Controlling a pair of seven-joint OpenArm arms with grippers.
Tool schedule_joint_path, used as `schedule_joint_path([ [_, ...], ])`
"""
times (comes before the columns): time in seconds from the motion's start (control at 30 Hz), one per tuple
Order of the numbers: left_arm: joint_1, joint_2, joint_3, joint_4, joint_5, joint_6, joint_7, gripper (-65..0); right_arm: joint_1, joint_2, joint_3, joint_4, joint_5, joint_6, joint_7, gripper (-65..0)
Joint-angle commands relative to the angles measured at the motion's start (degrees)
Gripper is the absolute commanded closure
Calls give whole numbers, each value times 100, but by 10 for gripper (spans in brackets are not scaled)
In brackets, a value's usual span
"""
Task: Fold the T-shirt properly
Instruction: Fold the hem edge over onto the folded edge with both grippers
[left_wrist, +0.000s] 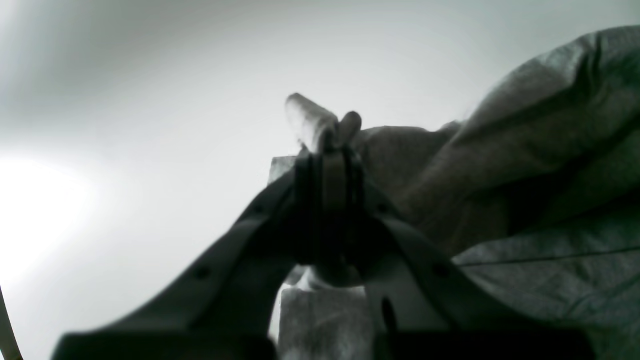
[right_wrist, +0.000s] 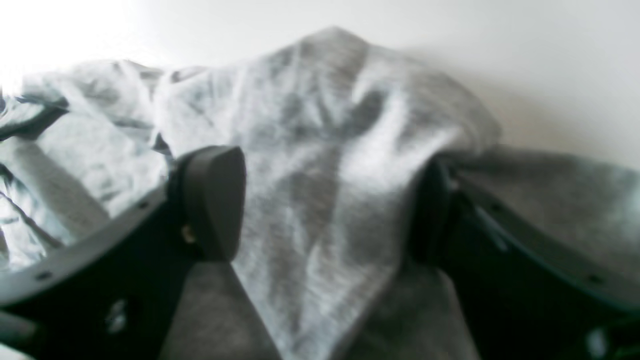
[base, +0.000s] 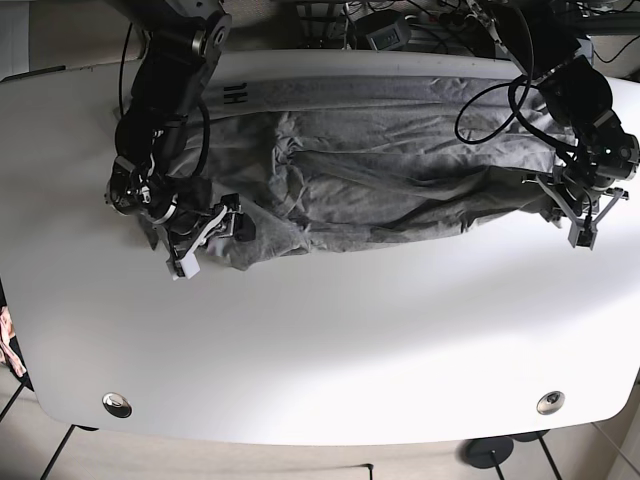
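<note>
- right claw is spread wide, grey T-shirt bunched between its pads
- left claw is pinched together at the shirt's edge on the white tabletop

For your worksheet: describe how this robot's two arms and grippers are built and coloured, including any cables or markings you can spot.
Both arms are black and bulky-jointed, with loose black cables looping alongside them. The left gripper has slim grey fingers in a forked frame; its wrist view shows curved dark fingers with small screw holes. The right gripper has black fingers with white parts near the tips; up close, its pads are rounded black blocks.
</note>
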Motion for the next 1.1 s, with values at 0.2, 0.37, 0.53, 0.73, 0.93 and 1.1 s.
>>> schedule_joint_path([
  [0.2,-98,-86,-13,97,-46,-6,-106,0,222,-44,7,90,48,12,305,-21],
  [0.37,-115,-86,-39,317,-169,-6,-45,0,64,71,24,1048,57,12,-38,-14],
  [0.53,-98,-113,-57,1073,-1004,-6,597,0,-297,80,59,2780,92,12,-829,-14],
  [0.73,175,-148,-66,1108,-1013,-6,597,0,-736,44,314,4248,110,12,-1963,-14],
  [0.93,773,-280,-242,1108,-1022,-6,588,0,-1616,343,1035,4283,1525,12,-2236,-14],
  [1.1,1230,-289,-435,1117,-1039,-6,597,0,-2372,581,1062,4266,2413,12,-2262,-14],
])
